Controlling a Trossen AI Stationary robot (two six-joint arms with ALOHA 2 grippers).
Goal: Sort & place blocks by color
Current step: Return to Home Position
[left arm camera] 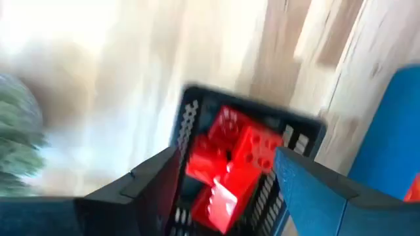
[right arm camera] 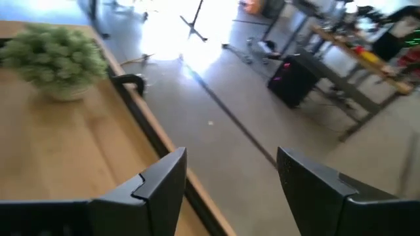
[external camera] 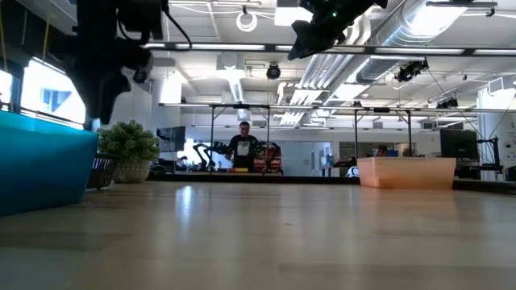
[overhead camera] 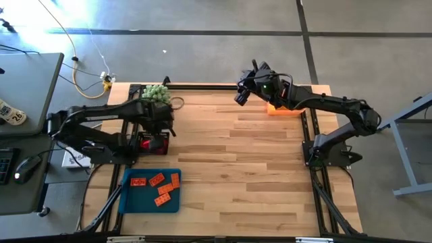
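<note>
My left pincer (left arm camera: 228,156) hangs over the black bin (overhead camera: 152,144), left of centre in the high view. Fingers apart, gripping nothing. Red blocks (left arm camera: 252,147) lie piled in that bin. Orange blocks (overhead camera: 159,185) lie in the blue bin (overhead camera: 142,202), lower left, just below the black bin. My right pincer (right arm camera: 231,157) is up in the air at upper centre, near the top edge of the table (overhead camera: 229,155). Fingers apart, empty. Orange bin (overhead camera: 277,108) sits under my right arm, upper right; contents can't be made out. Plant ball (overhead camera: 156,92) is upper left, above the black bin.
</note>
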